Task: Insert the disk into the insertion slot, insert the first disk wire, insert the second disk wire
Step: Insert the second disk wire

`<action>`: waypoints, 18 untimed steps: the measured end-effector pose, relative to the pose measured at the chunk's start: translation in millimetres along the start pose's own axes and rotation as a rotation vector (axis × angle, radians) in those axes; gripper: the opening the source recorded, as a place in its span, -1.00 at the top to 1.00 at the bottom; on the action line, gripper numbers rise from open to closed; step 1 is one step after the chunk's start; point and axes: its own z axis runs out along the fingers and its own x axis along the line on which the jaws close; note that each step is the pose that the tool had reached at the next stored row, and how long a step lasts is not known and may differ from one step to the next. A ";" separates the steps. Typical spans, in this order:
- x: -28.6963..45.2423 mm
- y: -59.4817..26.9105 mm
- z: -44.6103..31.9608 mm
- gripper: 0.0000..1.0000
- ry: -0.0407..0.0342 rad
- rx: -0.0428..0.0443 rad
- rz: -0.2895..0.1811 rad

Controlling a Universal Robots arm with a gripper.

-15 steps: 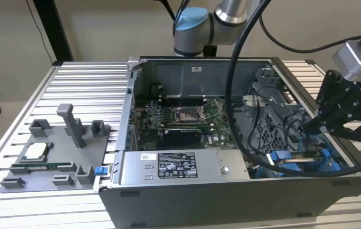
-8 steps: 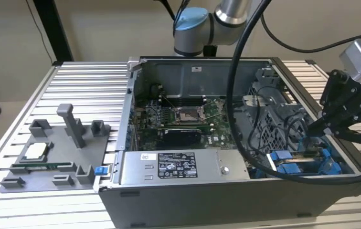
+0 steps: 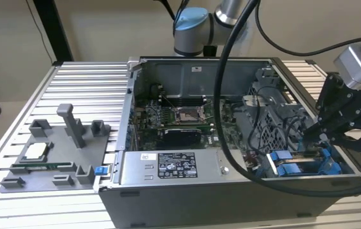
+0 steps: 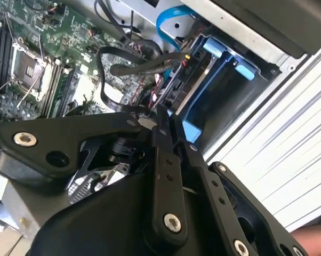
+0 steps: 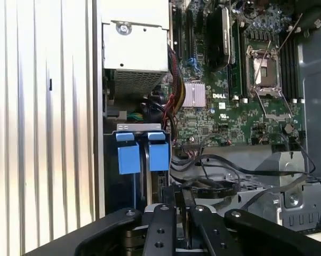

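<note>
The disk point(image 5: 147, 176), seen edge-on in the first wrist view, stands in the insertion slot point(image 5: 133, 160) between its bright blue rails, just ahead of the hand point(image 5: 177, 224). In the exterior view, going from the exterior view's left, a grey fixture tray point(image 3: 40, 162) lies on the ribbed tabletop point(image 3: 15, 119) well away from the hand, then comes the open computer case point(image 3: 199, 176) with its motherboard point(image 3: 180, 119), then the hand point(image 3: 321, 136) poised over the slot point(image 3: 295, 162). Its fingers point(image 4: 163, 138) lie close together; whether they pinch a wire point(image 4: 150, 64) cannot be told. The disk is judged rigid, fairly heavy and shock-sensitive, best gripped by its flat side edges.
</note>
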 end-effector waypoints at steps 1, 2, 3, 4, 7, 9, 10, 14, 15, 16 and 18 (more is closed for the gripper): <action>0.6 0.7 0.5 1.00 0.0000 0.0003 0.000; 1.0 1.1 1.1 1.00 0.0000 0.0004 0.000; 1.5 1.3 1.7 1.00 0.0001 0.0006 0.000; 2.1 1.5 2.2 1.00 0.0003 0.0014 -0.001; 3.8 2.9 4.2 1.00 0.0001 0.0105 -0.003; 4.5 4.8 5.2 1.00 0.0011 0.0201 -0.006; 4.7 6.0 5.8 1.00 0.0040 0.0242 -0.006; 5.2 12.3 7.2 1.00 0.0218 0.0562 -0.013; 5.4 14.4 7.5 1.00 0.0265 0.0701 -0.016; 5.5 16.2 7.8 1.00 0.0310 0.0834 -0.019; 5.8 20.3 8.4 1.00 0.0394 0.1142 -0.026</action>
